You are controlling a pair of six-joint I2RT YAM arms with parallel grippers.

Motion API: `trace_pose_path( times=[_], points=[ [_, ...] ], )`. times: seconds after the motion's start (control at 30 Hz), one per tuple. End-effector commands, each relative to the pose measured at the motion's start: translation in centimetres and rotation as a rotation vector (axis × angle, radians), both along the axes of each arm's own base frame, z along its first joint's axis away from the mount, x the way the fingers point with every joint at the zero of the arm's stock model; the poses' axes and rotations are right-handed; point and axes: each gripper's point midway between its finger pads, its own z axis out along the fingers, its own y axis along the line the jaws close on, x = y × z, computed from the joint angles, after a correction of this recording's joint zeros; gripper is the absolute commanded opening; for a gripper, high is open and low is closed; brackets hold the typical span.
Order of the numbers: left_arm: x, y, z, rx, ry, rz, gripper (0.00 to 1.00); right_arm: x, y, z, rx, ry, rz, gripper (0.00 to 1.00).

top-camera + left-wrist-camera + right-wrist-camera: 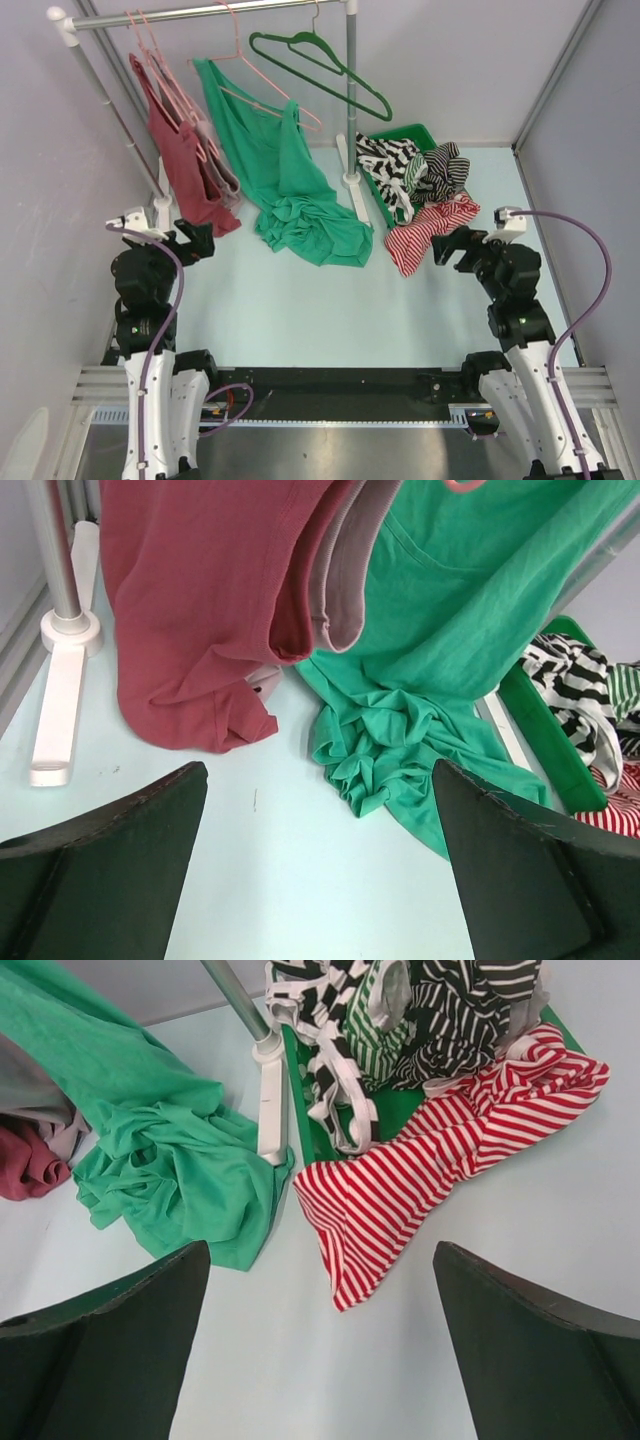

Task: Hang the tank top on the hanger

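Now, left tool (197, 241) raised, gaping near tank top (185, 165), right tool (455, 248) raised, gaping, empty.

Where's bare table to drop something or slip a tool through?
Free: the wide strip of table between the left tool and right tool, nearer than the green top and red-striped top. Also right of the bin. Crowded: under the rail, where the tank top and green top hang to the table.
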Motion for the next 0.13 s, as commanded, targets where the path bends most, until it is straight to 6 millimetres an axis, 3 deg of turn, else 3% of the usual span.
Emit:
trace_pose_path(
  times=[0.0,0.1],
  points=[
    [-0.23,-0.57,0.31,0.032,-0.014,-0.041,1.0,0.07,0.16,0.89,-0.001,-0.041,0.016,1.0],
    [-0.23,0.04,0.41,0.027,-0.011,-0.002,1.0,0.11,0.19,0.77,-0.004,-0.038,0.018,1.0]
  ],
)
